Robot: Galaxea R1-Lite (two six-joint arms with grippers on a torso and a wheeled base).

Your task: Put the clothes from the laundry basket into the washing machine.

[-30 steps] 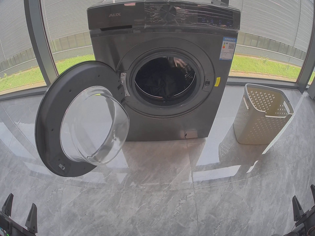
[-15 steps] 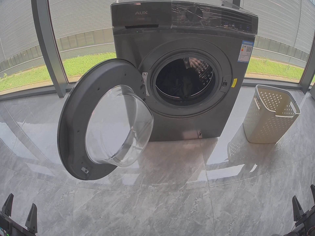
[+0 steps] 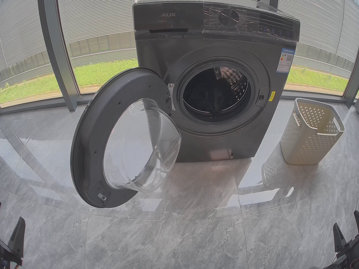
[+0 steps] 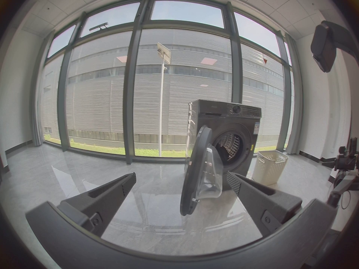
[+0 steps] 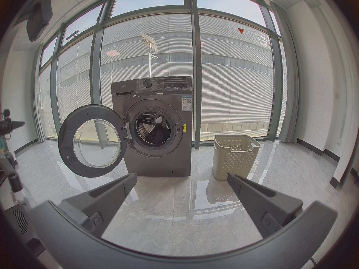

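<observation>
One washer [image 3: 209,105], its one door [image 3: 89,142] swung open. One basket [image 3: 312,139] stands just beside it. Two pincers: left gripper [image 4: 181,177] and right gripper [image 5: 181,178], both spread wide.

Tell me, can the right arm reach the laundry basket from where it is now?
Probably not yet. The right gripper, open, is well short of the laundry basket, with bare floor between them. Nothing blocks the way, so it likely must only come closer.
</observation>
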